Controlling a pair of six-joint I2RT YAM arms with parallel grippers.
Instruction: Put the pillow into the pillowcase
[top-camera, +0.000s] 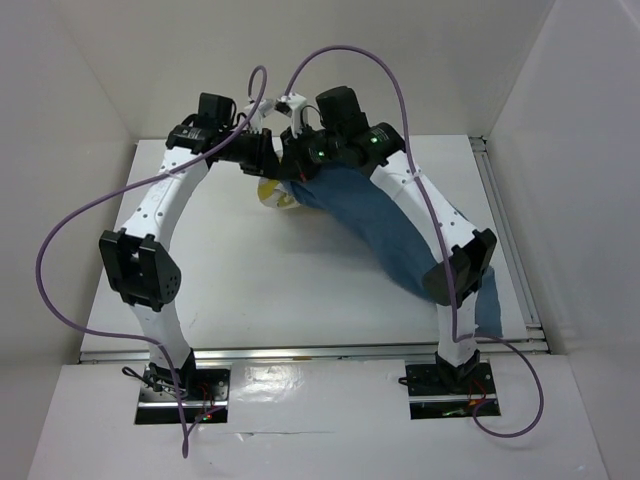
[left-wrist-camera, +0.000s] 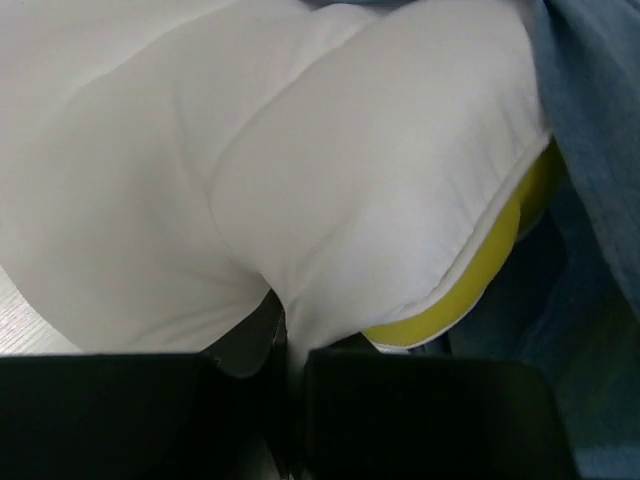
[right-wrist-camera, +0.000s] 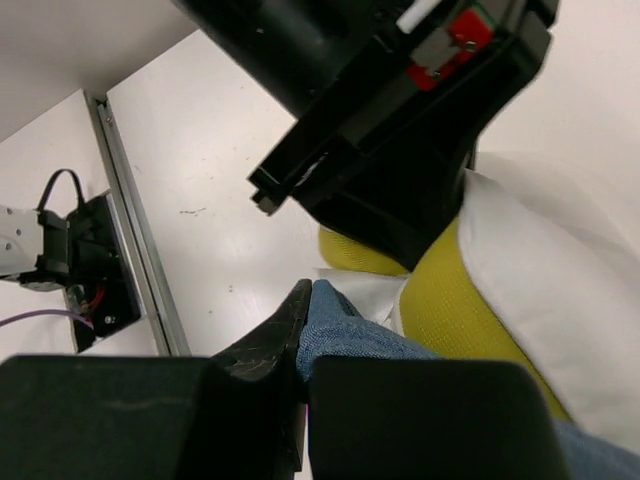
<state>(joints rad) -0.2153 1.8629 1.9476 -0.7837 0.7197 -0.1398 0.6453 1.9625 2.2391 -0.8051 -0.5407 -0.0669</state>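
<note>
- The soft white rectangular pillow (left-wrist-camera: 300, 180), with a yellow strip (left-wrist-camera: 480, 270) along one edge, sits at the far middle of the white surface (top-camera: 250, 270).
- The wrinkly dusty-blue cloth pillowcase (top-camera: 385, 225) touches the pillow at that strip and trails away rightward.
- The left gripper (left-wrist-camera: 288, 345) is clamped on the pillow's white fabric.
- The right gripper (right-wrist-camera: 305, 330) pinches the pillowcase's edge just beside the pillow.

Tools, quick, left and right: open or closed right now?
Left tool: closed on the pillow.
Right tool: closed on the pillowcase.
</note>
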